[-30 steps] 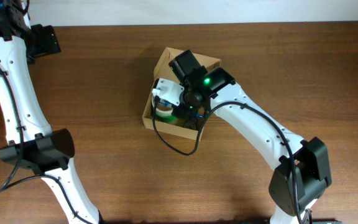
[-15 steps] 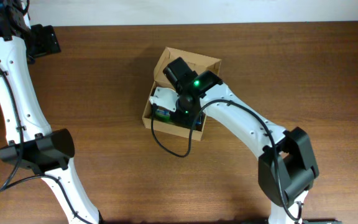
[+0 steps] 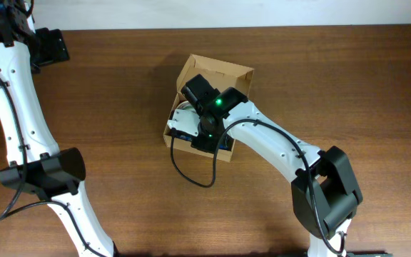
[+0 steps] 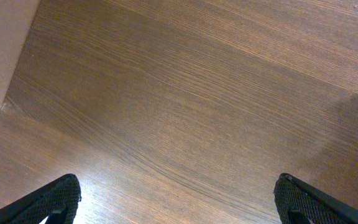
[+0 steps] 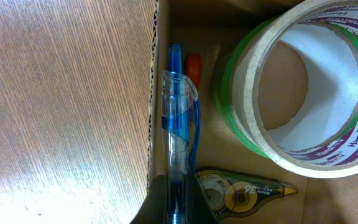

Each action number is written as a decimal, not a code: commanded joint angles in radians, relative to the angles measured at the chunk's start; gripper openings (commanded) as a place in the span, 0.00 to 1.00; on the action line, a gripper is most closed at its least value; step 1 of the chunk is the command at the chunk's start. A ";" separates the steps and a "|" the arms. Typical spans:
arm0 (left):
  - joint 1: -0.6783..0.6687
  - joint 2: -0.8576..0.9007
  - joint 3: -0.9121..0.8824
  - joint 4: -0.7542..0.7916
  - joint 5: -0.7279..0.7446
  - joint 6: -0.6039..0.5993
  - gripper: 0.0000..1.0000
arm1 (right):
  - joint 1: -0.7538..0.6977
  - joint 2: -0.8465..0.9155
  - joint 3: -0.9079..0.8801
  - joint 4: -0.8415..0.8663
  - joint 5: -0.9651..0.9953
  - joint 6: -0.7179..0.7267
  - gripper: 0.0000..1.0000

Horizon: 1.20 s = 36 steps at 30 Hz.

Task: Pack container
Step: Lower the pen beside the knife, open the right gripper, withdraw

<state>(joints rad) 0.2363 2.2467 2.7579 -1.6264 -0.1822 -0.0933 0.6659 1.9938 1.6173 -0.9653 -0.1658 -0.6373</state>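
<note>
The box (image 3: 222, 71) sits on the table (image 3: 348, 78) just toward 12 o'clock from the middle of the overhead view. Its flap is open on the 12 o'clock side. The right arm (image 3: 277, 143) reaches in from 5 o'clock, and its wrist covers most of the box's inside.

In the right wrist view, the right hand (image 5: 178, 204) is pinching a clear blue pen (image 5: 178, 118) at the lower edge of the picture. A dark finger (image 5: 156, 200) is pressed to each side of the pen. The pen points to 12 o'clock, inside the box and just beside its corrugated wall. I cannot tell whether it touches the floor. A small orange thing (image 5: 192, 65) lies just beside the pen's far end, toward 1 o'clock.

At 2 o'clock from the pen lies a green roll (image 5: 227, 106) with a pale roll (image 5: 272, 140) stacked on it. The pale roll's core has purple print. A yellow and black dispenser (image 5: 238, 194) lies at 5 o'clock, close to the hand.

The left hand (image 4: 179, 202) is at 10 o'clock in the overhead view, well apart from the box. Its fingers (image 4: 58, 198) are spread wide over bare table, with nothing between them.
</note>
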 commanded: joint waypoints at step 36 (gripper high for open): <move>0.002 -0.022 -0.006 0.002 0.010 0.016 1.00 | -0.089 -0.101 0.373 -0.125 0.369 0.497 0.44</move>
<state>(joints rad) 0.2363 2.2467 2.7579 -1.6264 -0.1818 -0.0933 0.5911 1.9568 1.8824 -1.0355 0.0788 -0.1867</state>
